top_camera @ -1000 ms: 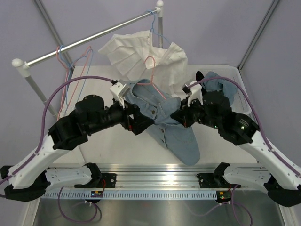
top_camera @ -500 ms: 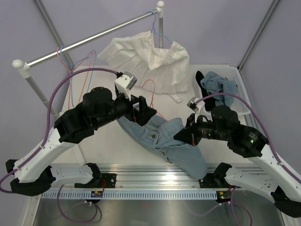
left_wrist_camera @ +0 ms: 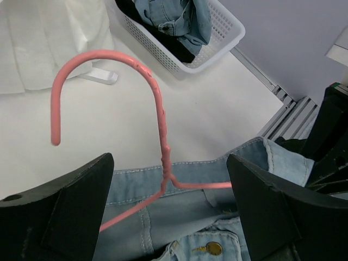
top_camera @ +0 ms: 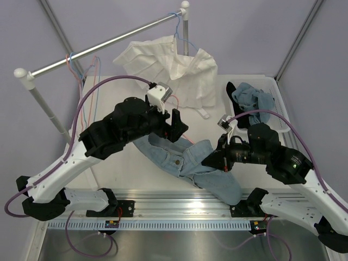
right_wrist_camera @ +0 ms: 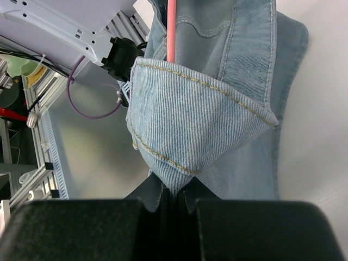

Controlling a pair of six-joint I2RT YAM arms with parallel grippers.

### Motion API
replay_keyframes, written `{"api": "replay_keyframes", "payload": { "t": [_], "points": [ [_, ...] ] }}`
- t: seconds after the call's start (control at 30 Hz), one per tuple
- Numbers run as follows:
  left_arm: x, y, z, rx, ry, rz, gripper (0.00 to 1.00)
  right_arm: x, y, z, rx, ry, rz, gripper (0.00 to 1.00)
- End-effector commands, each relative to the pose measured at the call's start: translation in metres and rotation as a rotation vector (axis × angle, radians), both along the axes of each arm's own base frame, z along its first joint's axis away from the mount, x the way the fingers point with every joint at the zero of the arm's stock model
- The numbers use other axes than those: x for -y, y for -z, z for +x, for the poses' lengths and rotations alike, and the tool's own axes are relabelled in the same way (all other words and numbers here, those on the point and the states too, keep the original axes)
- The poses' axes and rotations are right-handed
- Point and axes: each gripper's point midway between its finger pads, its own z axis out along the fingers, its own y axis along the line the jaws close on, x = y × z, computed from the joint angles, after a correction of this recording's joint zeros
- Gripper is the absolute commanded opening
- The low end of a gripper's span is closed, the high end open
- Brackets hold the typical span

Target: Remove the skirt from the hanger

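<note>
Straddling the neck of the pink hanger (left_wrist_camera: 157,103), the left gripper (left_wrist_camera: 168,163) has its jaws wide apart, with the wire running between them. The hanger's lower arms sit in the waistband of the blue denim skirt held above the table (left_wrist_camera: 109,119). The right gripper (right_wrist_camera: 173,198) is clamped on a fold of that denim at the near right. A black garment (left_wrist_camera: 176,50) lies in the white basket (left_wrist_camera: 217,38) at the far right, partly under other denim.

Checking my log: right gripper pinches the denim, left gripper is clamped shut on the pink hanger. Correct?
Not quite: the left wrist view shows the left gripper open, fingers wide apart beside the pink hanger. The right gripper does pinch the denim.
</note>
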Motion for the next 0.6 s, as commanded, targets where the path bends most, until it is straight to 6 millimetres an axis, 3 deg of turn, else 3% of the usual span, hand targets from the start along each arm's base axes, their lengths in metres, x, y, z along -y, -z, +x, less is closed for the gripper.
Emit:
{"api": "replay_keyframes", "payload": {
  "t": [0.0,0.07,0.13,0.17,0.2,0.33,0.37,0.47,0.53,0.57],
  "points": [
    [0.008,-0.023,0.011,0.059,-0.014,-0.049,0.86,-0.003,-0.042,-0.009,0.078,-0.048,0.126,0.00],
    [0.012,-0.022,0.014,0.060,-0.016,-0.050,0.81,-0.002,-0.042,-0.010,0.082,-0.046,0.126,0.00],
    [0.016,-0.019,0.016,0.055,-0.013,-0.044,0.58,-0.001,-0.042,-0.009,0.085,-0.039,0.124,0.00],
    [0.018,-0.018,0.016,0.050,-0.011,-0.046,0.41,-0.001,-0.041,-0.009,0.086,-0.035,0.124,0.00],
    [0.018,-0.015,0.017,0.044,-0.016,-0.039,0.02,0.000,-0.043,-0.009,0.090,-0.030,0.128,0.00],
    [0.016,-0.012,0.020,0.038,-0.043,-0.035,0.00,0.005,-0.047,-0.004,0.100,0.016,0.129,0.00],
    [0.013,-0.015,0.021,0.043,-0.057,-0.044,0.00,0.007,-0.047,-0.002,0.099,0.038,0.125,0.08],
    [0.008,-0.026,0.021,0.057,-0.077,-0.065,0.00,0.015,-0.034,0.011,0.088,0.127,0.071,0.77],
    [0.004,-0.036,0.021,0.066,-0.087,-0.075,0.00,0.020,-0.028,0.016,0.089,0.168,0.051,0.98],
    [0.003,-0.040,0.021,0.071,-0.091,-0.078,0.00,0.021,-0.019,0.018,0.075,0.182,0.040,0.99]
  ]
}}
